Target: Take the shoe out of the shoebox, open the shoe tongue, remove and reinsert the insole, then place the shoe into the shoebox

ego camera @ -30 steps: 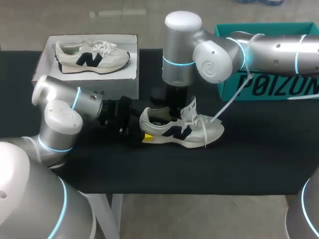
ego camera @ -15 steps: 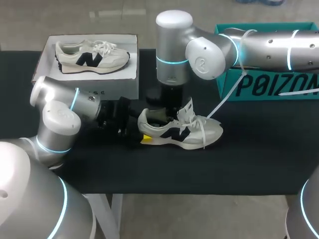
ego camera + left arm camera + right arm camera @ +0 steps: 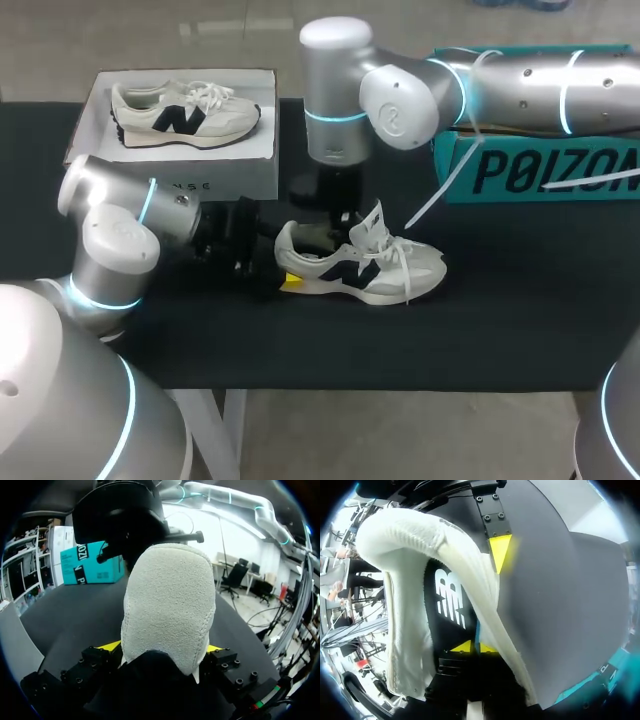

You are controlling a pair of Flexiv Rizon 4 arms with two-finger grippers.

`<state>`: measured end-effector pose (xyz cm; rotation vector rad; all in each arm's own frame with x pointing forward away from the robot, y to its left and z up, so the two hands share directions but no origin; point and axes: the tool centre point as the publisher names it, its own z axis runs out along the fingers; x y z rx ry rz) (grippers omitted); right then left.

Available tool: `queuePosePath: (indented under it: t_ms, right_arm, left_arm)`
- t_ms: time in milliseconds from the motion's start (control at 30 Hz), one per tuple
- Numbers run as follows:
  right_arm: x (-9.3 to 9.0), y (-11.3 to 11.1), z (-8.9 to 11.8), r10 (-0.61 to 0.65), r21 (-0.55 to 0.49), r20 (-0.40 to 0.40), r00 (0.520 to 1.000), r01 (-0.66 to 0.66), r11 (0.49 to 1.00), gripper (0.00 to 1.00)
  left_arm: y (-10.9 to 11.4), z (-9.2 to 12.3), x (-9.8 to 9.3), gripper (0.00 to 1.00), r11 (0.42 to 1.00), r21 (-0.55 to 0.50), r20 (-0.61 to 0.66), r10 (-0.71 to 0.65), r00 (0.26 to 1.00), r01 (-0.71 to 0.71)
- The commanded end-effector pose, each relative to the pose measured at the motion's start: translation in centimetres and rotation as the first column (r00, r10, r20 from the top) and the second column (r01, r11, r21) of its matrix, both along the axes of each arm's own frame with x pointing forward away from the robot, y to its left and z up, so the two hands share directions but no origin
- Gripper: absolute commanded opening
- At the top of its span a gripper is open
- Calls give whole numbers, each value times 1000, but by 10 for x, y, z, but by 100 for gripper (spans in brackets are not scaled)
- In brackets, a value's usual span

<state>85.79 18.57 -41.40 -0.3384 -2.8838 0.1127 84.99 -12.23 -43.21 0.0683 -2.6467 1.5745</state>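
Shoe (image 3: 360,265) and right end effector (image 3: 475,647) have scooted left on the surface (image 3: 500,320). Left end effector (image 3: 164,649) clamps the heel (image 3: 167,605); right one's down inside, grip unclear. Light, floppy upper (image 3: 405,265), so I'd hold the stiff heel.

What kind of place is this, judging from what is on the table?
Probably a robotics lab or test bench, not a shop: the left arm and the right arm meet at one shoe on a black table, with a teal shoebox and a white box holding a second shoe behind it.
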Motion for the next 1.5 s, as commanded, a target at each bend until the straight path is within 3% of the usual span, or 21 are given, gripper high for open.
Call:
queuePosePath:
  t_ms: [33, 333, 700, 967, 1267, 1500]
  right_arm:
    - [-37, 12, -53, -19, -37, 47, 999, 20, 999, 0]
    - [-43, 1, 15, -68, -142, 187, 980, 95, 985, 0]
    - [-36, -9, 63, -39, -211, 285, 958, 103, 972, 0]
    - [-29, -16, 69, -46, -220, 308, 950, 118, 968, 0]
    - [-27, -32, 81, -106, -234, 388, 916, 209, 950, 0]
    - [-6, -31, 75, -106, -175, 442, 891, 202, 964, 0]
  left_arm:
    - [-9, 0, 10, 0, 1000, 2, 0, 3, 1000, -3]
    - [-9, 0, 10, 0, 1000, 2, 0, 3, 1000, -3]
    - [-9, 0, 10, 0, 1000, 2, 0, 3, 1000, -3]
    - [-9, 0, 10, 0, 1000, 2, 0, 3, 1000, -3]
    - [-9, 0, 10, 0, 1000, 2, 0, 3, 1000, -3]
    - [-9, 0, 10, 0, 1000, 2, 0, 3, 1000, -3]
